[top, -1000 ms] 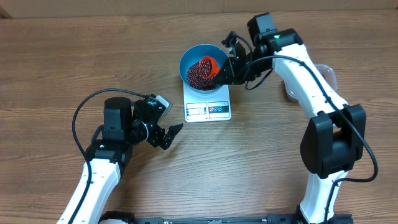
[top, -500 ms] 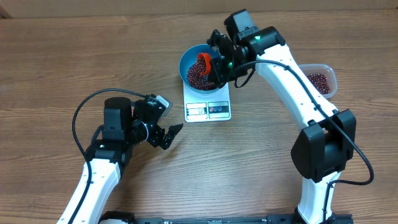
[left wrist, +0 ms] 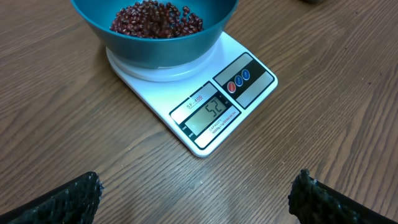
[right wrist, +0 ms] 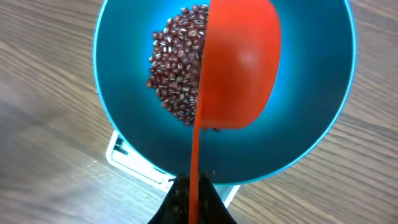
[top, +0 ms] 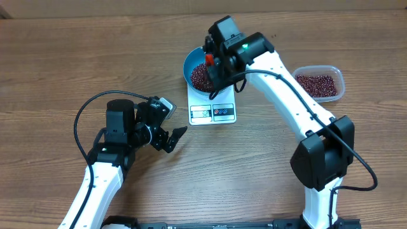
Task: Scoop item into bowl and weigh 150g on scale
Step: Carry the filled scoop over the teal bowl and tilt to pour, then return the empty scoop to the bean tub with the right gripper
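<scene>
Top edge cuts off bowl (left wrist: 161,53); scale (right wrist: 118,152) mostly visible beneath bowl.

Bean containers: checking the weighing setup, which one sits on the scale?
The teal bowl sits on the white scale; the clear tub stands apart, directly on the table.

Read on the display (left wrist: 213,112), at the near edge of the scale (left wrist: 165,93): "52". Printed just above those digits: "SF-400". Printed just below the display: "CAPACITY", then one line of small type, too fine to make out.
</scene>
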